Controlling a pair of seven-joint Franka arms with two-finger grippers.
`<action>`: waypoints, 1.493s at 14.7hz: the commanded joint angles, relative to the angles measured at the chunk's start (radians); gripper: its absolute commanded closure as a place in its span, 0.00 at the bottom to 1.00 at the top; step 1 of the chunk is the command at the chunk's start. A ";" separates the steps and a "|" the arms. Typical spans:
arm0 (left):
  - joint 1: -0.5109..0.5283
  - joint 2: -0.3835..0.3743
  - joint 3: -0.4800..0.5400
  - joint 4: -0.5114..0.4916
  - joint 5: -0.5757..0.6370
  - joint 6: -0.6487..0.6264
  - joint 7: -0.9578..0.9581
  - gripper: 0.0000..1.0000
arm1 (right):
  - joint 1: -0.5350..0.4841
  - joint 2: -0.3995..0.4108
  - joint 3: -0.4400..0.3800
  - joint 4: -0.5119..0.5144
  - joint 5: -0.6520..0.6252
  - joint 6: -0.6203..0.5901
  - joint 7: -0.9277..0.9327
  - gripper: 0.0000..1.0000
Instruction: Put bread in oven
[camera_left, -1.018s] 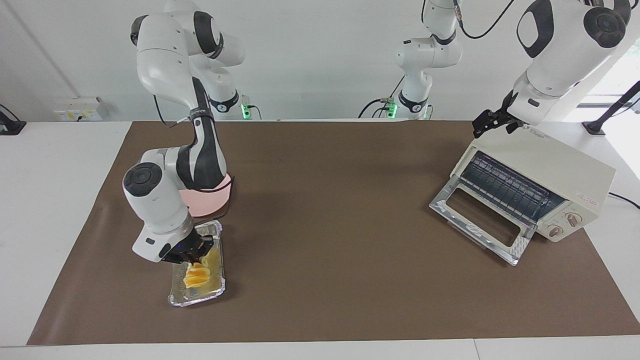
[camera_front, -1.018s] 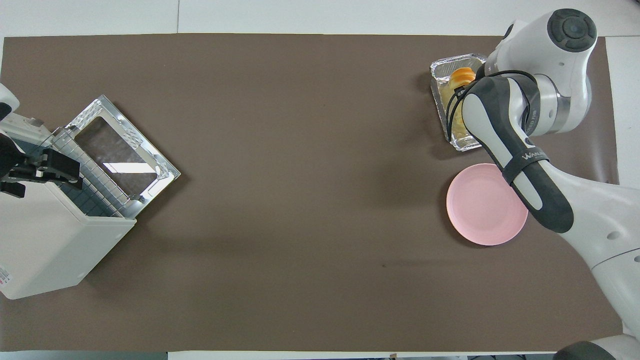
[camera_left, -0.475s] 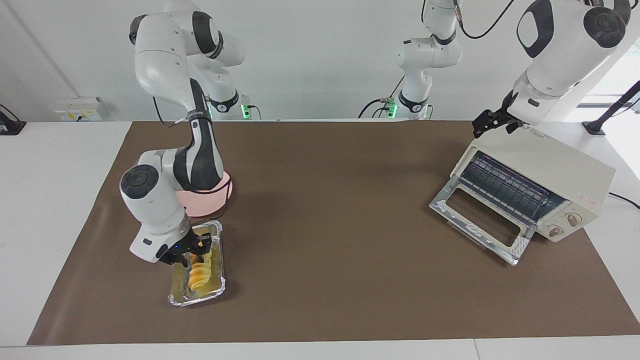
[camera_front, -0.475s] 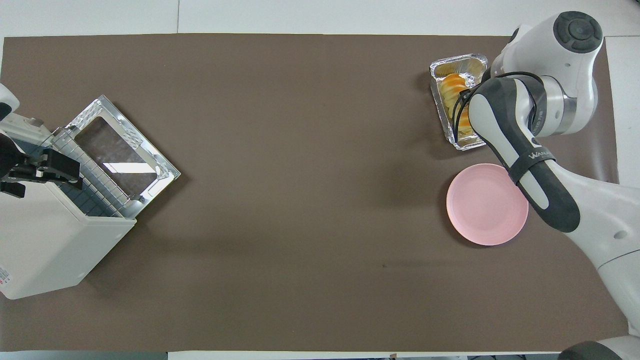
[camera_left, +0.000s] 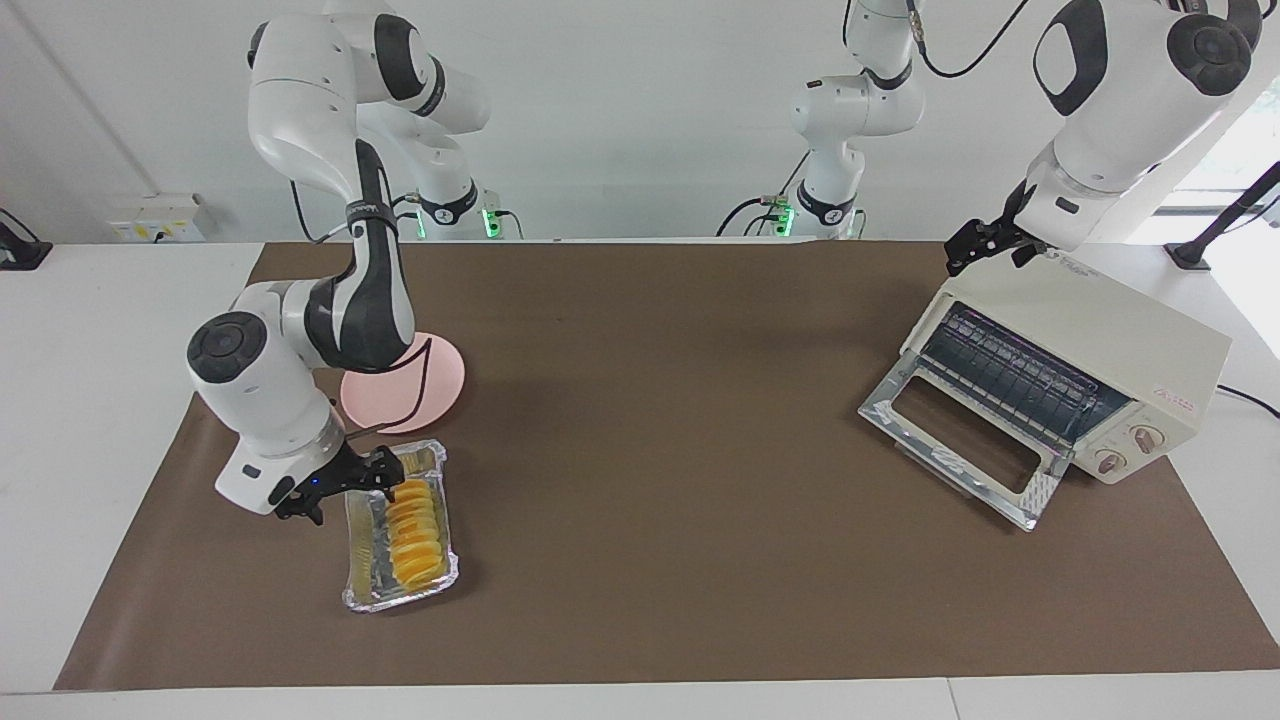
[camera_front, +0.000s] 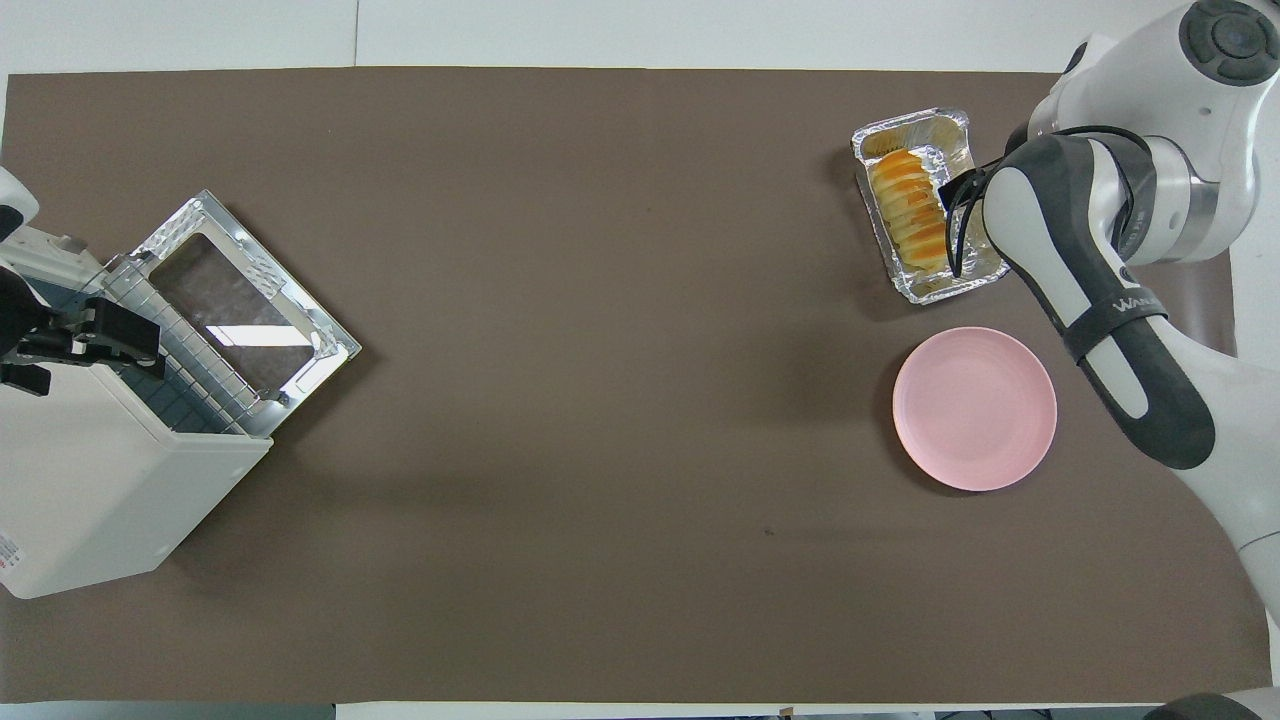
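The bread (camera_left: 415, 528), a ridged yellow-orange loaf, lies flat in the silver foil tray (camera_left: 356, 560), also seen in the overhead view (camera_front: 912, 208). My right gripper (camera_left: 345, 490) is open and empty, low over the mat beside the tray, toward the right arm's end of the table. The overhead view partly hides it under its arm. The cream-white oven (camera_left: 1090, 330) stands at the left arm's end with its glass door (camera_left: 960, 440) dropped open and the wire rack showing. My left gripper (camera_left: 985, 245) waits over the oven's top edge (camera_front: 80, 335).
A round pink plate (camera_left: 425, 385) lies nearer to the robots than the foil tray (camera_front: 915, 125), close beside it. A brown mat (camera_left: 660, 400) covers the table between tray and oven. The oven's knobs (camera_left: 1130, 450) face away from the robots.
My right gripper let go of the bread and moved off the tray toward the right arm's end. The bread went from standing tilted to lying flat in the tray. The left arm stayed still.
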 joint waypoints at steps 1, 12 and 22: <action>0.010 -0.028 -0.005 -0.030 -0.016 0.017 0.001 0.00 | -0.024 0.007 0.006 -0.027 -0.021 0.074 -0.046 0.00; 0.010 -0.028 -0.005 -0.030 -0.016 0.017 0.001 0.00 | -0.030 0.047 0.007 -0.079 -0.058 0.188 -0.078 1.00; 0.010 -0.028 -0.005 -0.030 -0.016 0.017 0.003 0.00 | -0.035 0.030 0.013 -0.033 -0.009 0.082 -0.060 1.00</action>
